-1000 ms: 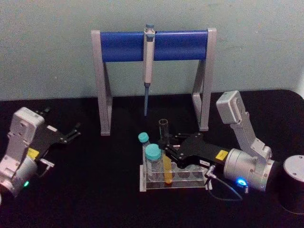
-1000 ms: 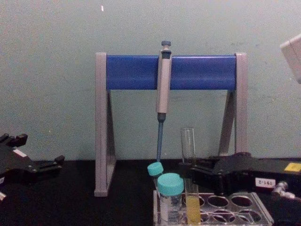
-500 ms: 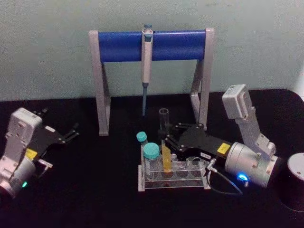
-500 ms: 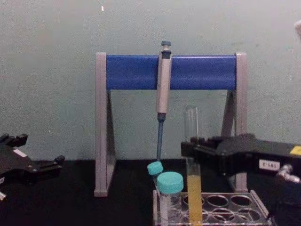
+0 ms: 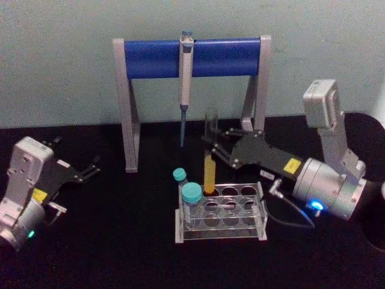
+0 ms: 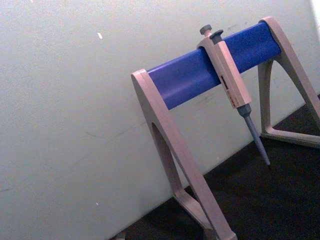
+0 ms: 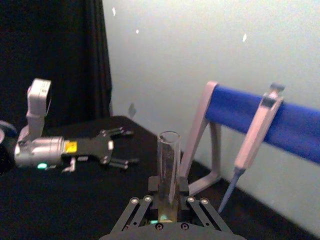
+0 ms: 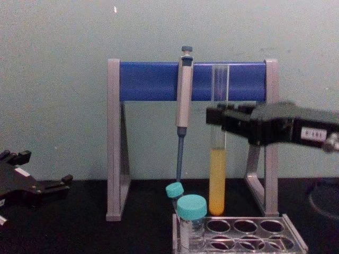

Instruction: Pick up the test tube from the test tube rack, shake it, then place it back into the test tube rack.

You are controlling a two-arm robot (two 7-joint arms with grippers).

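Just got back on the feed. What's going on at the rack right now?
The right pincer is shut on the test tube and holds it upright just above the test tube rack, with yellow-orange liquid in the tube's lower part. Two teal-capped vials stand at the rack's left end. The left pincer rests open on the table at the left, idle. The tube is not yet back in the rack.
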